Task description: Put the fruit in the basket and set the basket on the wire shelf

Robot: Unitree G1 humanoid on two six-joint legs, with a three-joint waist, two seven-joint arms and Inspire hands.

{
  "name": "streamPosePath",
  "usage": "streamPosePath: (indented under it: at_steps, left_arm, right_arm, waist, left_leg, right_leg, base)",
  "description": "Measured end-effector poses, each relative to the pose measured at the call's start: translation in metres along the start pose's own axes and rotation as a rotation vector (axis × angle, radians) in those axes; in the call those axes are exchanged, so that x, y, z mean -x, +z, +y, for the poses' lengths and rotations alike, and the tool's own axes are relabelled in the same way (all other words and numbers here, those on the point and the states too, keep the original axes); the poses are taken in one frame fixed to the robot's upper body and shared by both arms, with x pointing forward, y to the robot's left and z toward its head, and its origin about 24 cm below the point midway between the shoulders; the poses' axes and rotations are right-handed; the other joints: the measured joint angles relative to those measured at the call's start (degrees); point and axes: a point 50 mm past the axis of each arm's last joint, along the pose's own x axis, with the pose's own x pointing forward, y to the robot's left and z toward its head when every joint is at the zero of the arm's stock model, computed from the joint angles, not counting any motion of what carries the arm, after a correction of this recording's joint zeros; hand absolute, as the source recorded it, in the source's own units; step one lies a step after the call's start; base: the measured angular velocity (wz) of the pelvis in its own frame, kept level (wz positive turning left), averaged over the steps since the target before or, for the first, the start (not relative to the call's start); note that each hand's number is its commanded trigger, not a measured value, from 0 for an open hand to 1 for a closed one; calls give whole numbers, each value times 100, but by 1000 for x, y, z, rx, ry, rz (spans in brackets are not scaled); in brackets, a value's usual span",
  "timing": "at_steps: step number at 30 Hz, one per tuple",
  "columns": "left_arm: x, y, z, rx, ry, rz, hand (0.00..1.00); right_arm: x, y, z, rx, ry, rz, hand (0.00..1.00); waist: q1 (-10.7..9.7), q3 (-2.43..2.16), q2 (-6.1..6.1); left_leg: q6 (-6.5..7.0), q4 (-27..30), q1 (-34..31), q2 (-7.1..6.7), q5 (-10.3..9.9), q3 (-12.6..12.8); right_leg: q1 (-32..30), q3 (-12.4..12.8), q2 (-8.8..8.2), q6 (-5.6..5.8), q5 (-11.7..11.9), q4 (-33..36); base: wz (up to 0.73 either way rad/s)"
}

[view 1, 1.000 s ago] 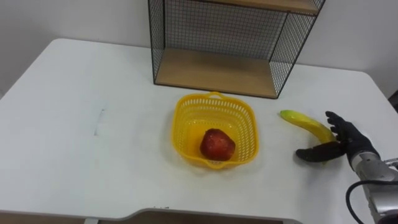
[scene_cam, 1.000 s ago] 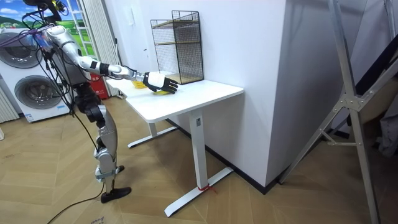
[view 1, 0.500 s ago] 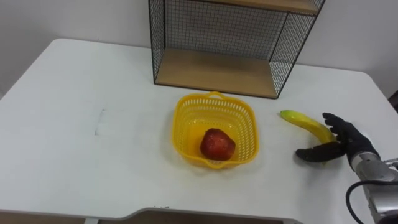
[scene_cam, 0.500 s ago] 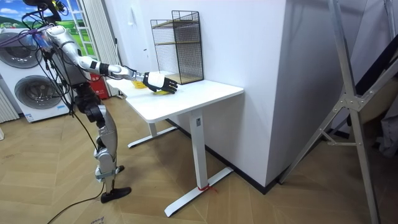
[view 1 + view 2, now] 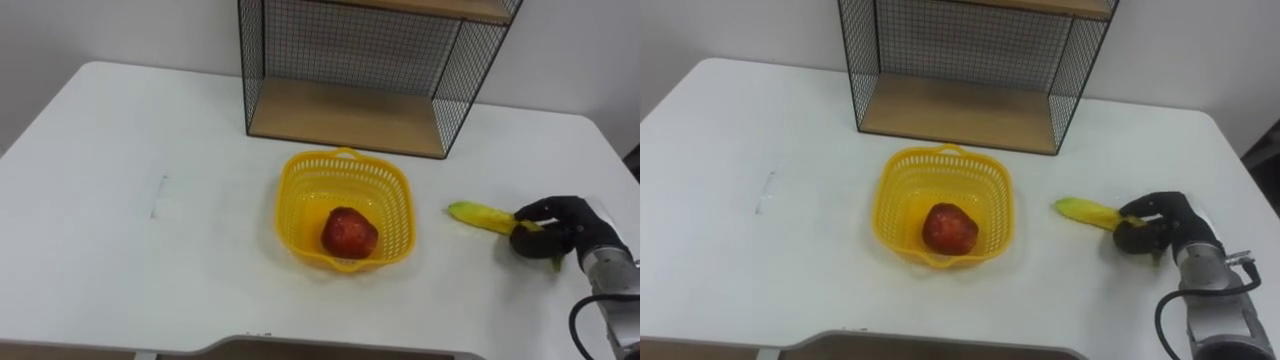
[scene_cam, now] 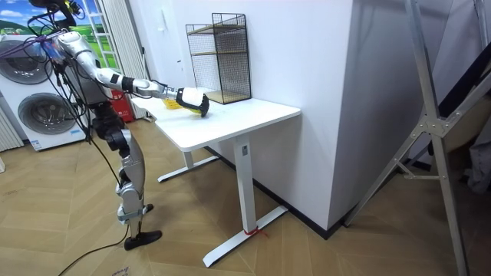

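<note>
Right hand (image 5: 562, 230) was curled round the banana (image 5: 478, 214) on the table (image 5: 150, 130), right of the basket (image 5: 397, 188); I saw the apple (image 5: 349, 232) inside.

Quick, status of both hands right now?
Right hand: closed around the banana.
Left hand: cannot be told.

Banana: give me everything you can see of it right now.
The banana is yellow with a greenish tip and smooth skin. It sits right of the basket, apart from it, free tip pointing toward it, on or just above the white table; I cannot tell which. The right hand has its fingers curled round the other end, hiding that part.
</note>
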Motion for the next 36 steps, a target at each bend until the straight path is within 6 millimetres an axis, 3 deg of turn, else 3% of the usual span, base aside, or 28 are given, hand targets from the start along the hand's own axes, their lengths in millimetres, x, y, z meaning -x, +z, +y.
streamPosePath:
  at_steps: [13, 23, 31, 36]
  left_arm:
    - [-1, -4, -3, 3, -31, 21, 0]
    - [-3, 10, 3, 1, -15, -14, 0]
    - [-2, 5, 1, -5, -12, 0, 0]
    - [-1, 4, -3, -3, -18, -1, 0]
  right_arm:
    - [0, 3, 2, 3, 24, -14, 100]
    - [0, 10, 3, -30, 30, -41, 100]
    - [1, 32, 2, -219, 29, -141, 100]
    - [10, 31, 18, -379, 73, -170, 100]
  waist:
    - [3, 3, -25]
    - [97, 8, -16]
    - [18, 28, 104]
    - [25, -34, 216]
  left_leg:
    - [0, 6, 31, 0, 0, 12]
    - [0, -23, 28, 2, 0, 67]
    - [0, -21, -56, 3, 0, 43]
    - [0, -20, -31, 4, 0, 63]
  right_leg:
    - [25, 13, -1, 0, 0, 2]
    - [-9, 71, 1, 0, 0, 4]
    - [-15, 8, -1, 0, 0, -7]
    - [-5, 27, -1, 0, 0, -14]
  base:
    - [0]
    - [-2]
    - [3]
    - [-1]
